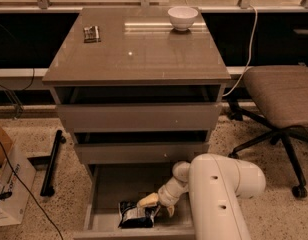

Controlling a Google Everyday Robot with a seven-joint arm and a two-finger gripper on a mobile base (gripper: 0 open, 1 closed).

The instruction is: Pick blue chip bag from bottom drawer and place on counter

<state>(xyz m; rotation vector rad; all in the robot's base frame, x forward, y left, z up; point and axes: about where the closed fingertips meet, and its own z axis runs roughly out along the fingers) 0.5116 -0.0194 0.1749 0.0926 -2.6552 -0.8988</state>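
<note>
The blue chip bag lies crumpled on the floor of the open bottom drawer, near its front. My gripper is down inside the drawer at the bag's right edge. Its fingers are spread: one cream fingertip reaches over the bag's top right corner and the other points down beside the bag. It holds nothing. The white arm fills the lower right and hides the drawer's right side. The glossy grey-brown counter tops the cabinet above.
A white bowl and a small dark flat packet sit on the counter's far part. The two upper drawers stand slightly open. An office chair stands at the right, a cardboard box and a black bar at the left.
</note>
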